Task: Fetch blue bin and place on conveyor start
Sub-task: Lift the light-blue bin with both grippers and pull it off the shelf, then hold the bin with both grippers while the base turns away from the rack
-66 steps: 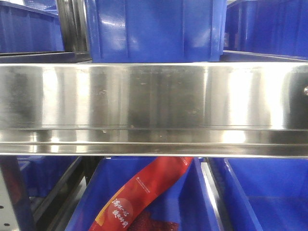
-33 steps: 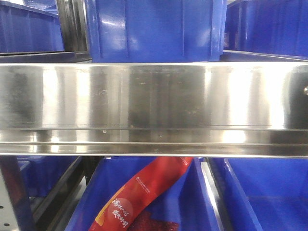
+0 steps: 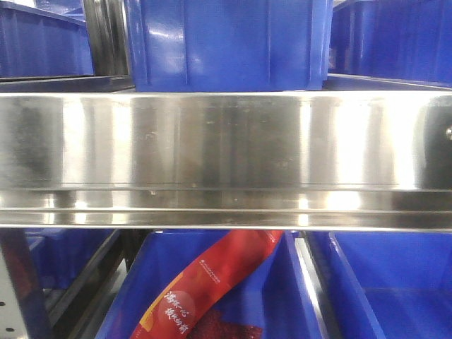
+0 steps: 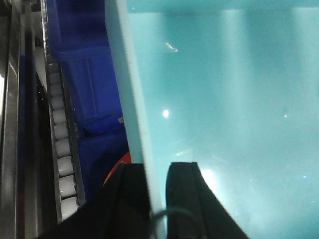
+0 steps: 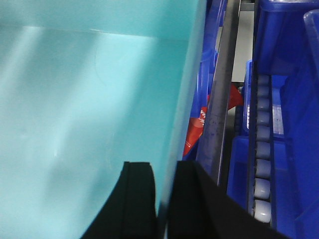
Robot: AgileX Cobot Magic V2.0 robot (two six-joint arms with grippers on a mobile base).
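The left gripper and right gripper each clamp a wall of the blue bin beside the shelf, so grasping looks done; carrying it to the unseen conveyor is left.

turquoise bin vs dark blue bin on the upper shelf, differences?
Colour: the turquoise bin is pale aqua, the dark blue bin royal blue. Walls: turquoise bin smooth, dark blue bin vertically ribbed. State: the left gripper and right gripper each pinch a wall of the turquoise bin; the dark blue bin sits on the shelf. Both glossy plastic.
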